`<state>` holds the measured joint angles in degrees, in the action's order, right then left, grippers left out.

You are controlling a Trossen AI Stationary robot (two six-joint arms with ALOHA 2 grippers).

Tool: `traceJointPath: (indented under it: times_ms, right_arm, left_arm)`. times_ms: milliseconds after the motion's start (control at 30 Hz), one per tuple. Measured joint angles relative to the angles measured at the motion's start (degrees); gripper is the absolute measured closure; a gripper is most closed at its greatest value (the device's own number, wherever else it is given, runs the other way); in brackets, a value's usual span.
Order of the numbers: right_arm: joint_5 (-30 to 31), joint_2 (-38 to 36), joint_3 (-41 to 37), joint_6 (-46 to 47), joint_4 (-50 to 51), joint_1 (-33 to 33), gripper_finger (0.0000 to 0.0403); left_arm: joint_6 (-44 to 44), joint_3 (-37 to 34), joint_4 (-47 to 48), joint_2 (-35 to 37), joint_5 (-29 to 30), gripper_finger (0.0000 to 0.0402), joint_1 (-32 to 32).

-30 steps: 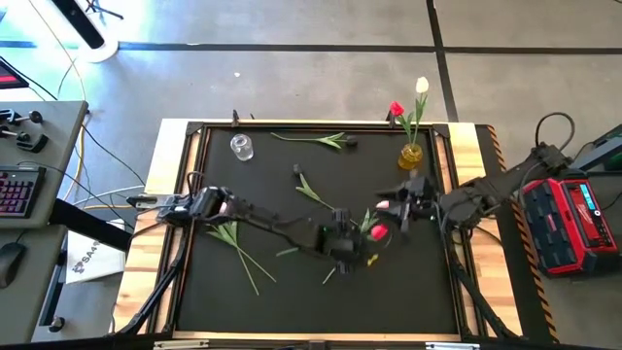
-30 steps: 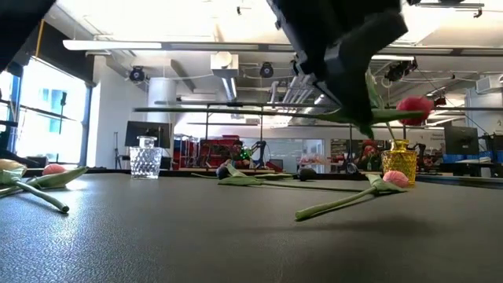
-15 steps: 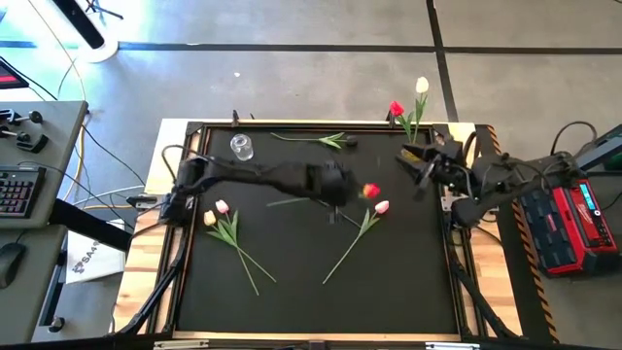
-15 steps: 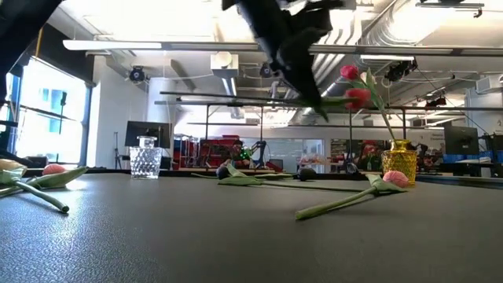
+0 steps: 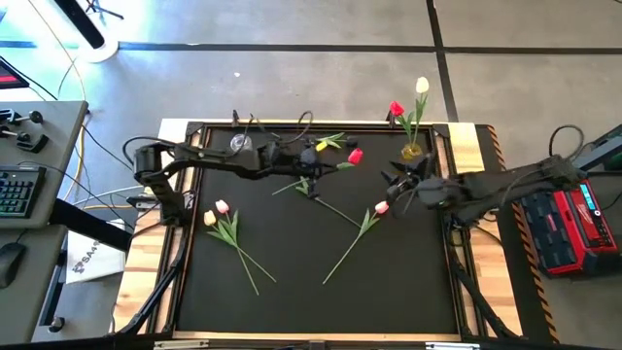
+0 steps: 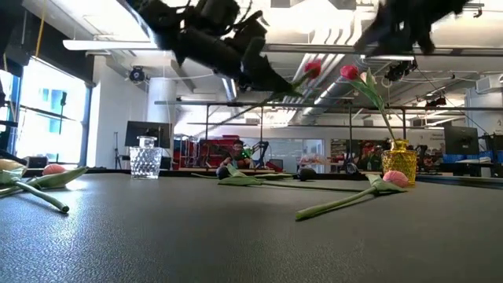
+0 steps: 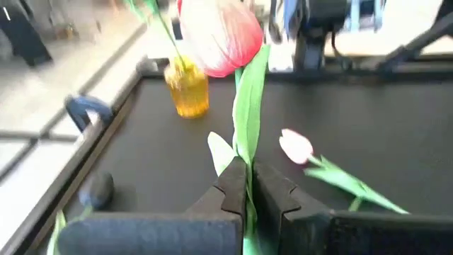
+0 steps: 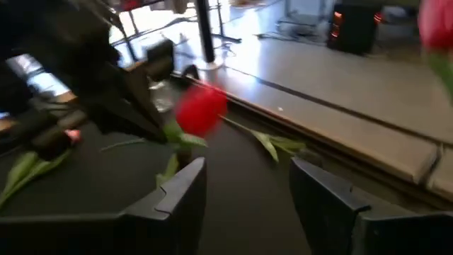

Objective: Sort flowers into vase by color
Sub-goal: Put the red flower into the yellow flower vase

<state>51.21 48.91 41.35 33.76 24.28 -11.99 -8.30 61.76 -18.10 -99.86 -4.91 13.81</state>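
My left gripper [image 5: 316,158] hovers over the table's far middle, shut on a red tulip whose head [image 5: 355,156] points toward the yellow vase [image 5: 412,152]. That vase holds a red tulip [image 5: 396,109] and a white one [image 5: 421,86]. My right gripper [image 5: 395,185] is open in the air, just nearer than the yellow vase and above a pink tulip [image 5: 381,207] lying flat. A clear glass vase [image 5: 241,146] stands at the far left. A yellow tulip [image 5: 209,219] and a pink tulip [image 5: 222,206] lie on the left side. My left gripper pinches the red tulip's green stem [image 7: 245,166] between its two fingers, a little below the head [image 7: 219,28]. The fingers lie roughly along the stem, reaching from the table's left. The tulip is lifted clear and tilted, its head [image 6: 313,69] higher than its trailing stem.
A dark-headed tulip [image 5: 330,142] lies along the far edge, and another stem [image 5: 335,206] lies mid-table. A raised frame [image 5: 194,136] rims the black mat. The near half of the mat [image 5: 321,301] holds only stem ends. A red box [image 5: 569,219] sits beyond the right edge.
My left gripper has risen and swung from the table's middle toward the far edge and the left, carrying the red tulip, whose head now points at the yellow vase. My right gripper went toward the far right corner, then came back beside the pink tulip.
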Motion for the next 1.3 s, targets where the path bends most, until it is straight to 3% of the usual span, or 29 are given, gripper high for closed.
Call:
traceJointPath:
  times_ms: [133,267,400,667,867,1067,1300]
  right_arm:
    - [-2.34,0.21,-10.69,1.46,-15.75,2.29,0.0214]
    - [-9.0,1.36,-19.35,-4.35,-38.73,4.78,0.0214]
    - [-11.11,3.92,-23.57,-9.71,-52.62,6.92,0.0214]
    - [-20.38,14.51,-21.98,-12.2,-60.86,11.64,0.0214]
    - [-21.33,23.94,-17.72,-19.31,-70.83,12.42,0.0214]
    - [-25.14,29.57,-11.41,-24.13,-71.79,12.4,0.0214]
    - [-23.74,32.95,-7.06,-27.35,-71.77,12.51,0.0215]
  left_arm:
    - [-0.34,-2.99,-9.55,-1.26,-4.67,0.0401,1.76]
    - [1.57,-4.04,-17.98,-3.57,-12.43,0.0401,4.19]
    - [4.71,-3.98,-24.87,-5.4,-19.24,0.0401,5.96]
    - [8.61,-3.94,-35.91,-6.52,-20.72,0.0401,6.8]
    - [10.23,-3.94,-42.19,-6.57,-23.42,0.0401,5.87]
    - [10.76,-3.94,-43.17,-6.57,-23.53,0.0401,5.55]
    - [11.31,-3.94,-43.46,-6.57,-23.53,0.0401,5.49]
